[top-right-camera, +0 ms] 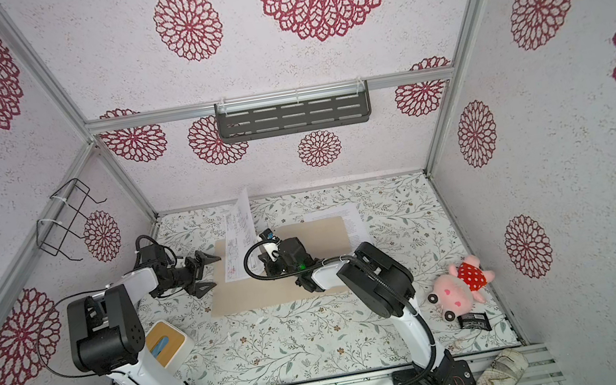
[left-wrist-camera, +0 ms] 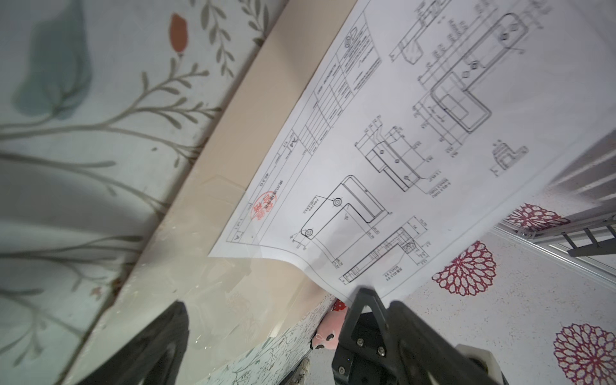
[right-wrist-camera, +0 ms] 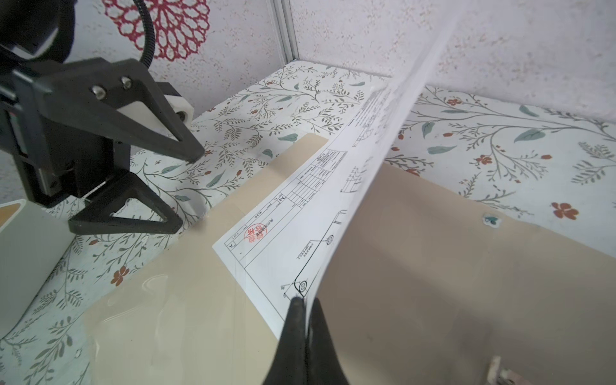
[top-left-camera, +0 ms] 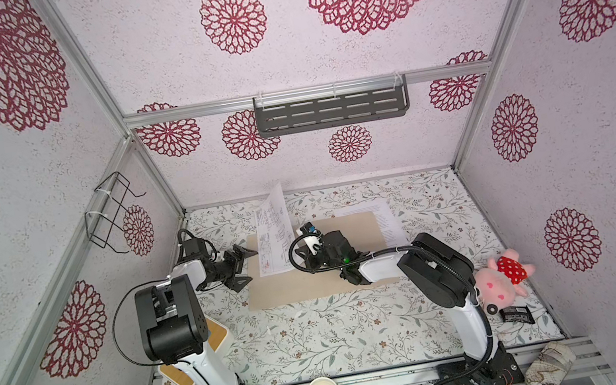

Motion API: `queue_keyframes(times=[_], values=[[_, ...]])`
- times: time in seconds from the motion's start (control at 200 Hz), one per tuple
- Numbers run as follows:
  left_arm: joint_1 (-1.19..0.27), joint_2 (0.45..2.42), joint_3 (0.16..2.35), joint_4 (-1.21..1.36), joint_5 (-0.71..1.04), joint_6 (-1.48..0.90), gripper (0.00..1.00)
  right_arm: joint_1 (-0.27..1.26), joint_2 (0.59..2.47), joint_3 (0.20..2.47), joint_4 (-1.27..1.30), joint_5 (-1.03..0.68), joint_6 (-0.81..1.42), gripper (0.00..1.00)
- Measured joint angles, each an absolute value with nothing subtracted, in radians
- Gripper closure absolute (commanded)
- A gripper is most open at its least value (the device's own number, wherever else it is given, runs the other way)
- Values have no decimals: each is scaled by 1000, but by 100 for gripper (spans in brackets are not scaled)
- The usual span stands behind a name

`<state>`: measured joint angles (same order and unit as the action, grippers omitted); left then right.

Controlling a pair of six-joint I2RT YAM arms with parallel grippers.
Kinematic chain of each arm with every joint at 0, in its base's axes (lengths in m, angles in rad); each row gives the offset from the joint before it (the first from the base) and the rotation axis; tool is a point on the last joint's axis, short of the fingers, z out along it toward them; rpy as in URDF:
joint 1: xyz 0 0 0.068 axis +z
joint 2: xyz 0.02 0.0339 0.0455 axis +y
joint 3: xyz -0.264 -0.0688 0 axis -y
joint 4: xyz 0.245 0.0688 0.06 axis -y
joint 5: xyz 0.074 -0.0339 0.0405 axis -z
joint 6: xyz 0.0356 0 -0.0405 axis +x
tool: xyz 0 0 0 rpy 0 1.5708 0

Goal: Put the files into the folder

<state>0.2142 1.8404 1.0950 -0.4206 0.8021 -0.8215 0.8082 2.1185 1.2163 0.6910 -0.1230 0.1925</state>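
The folder lay open and flat on the flowered table, and its near half was bare. Just beside its left edge the left gripper hovered with its jaws spread wide, holding nothing. Over the folder's middle the right gripper was pinched tight on one edge of the drawing sheet. One side of the sheet rested on the folder and the rest stood up, curving. Such paper is, I judge, very light and limp. It bends, slips and creases easily, so a pinch on an edge near a corner suits it. Farthest, the text sheet lay flat at the folder's far right corner; whether it went under that corner I could not tell.
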Motion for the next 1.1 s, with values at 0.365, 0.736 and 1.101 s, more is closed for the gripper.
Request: queue_keyframes(times=[0.365,0.736,1.101], values=[[130,1924,1196,-361,807,-858,5,811,2119,1224,647,-74,257,100],[102,2058,1278,-346,817,-875,5,810,2119,1240,587,-56,302,100],[86,2070,1288,-303,805,-920,5,802,2119,1291,506,-56,344,100]])
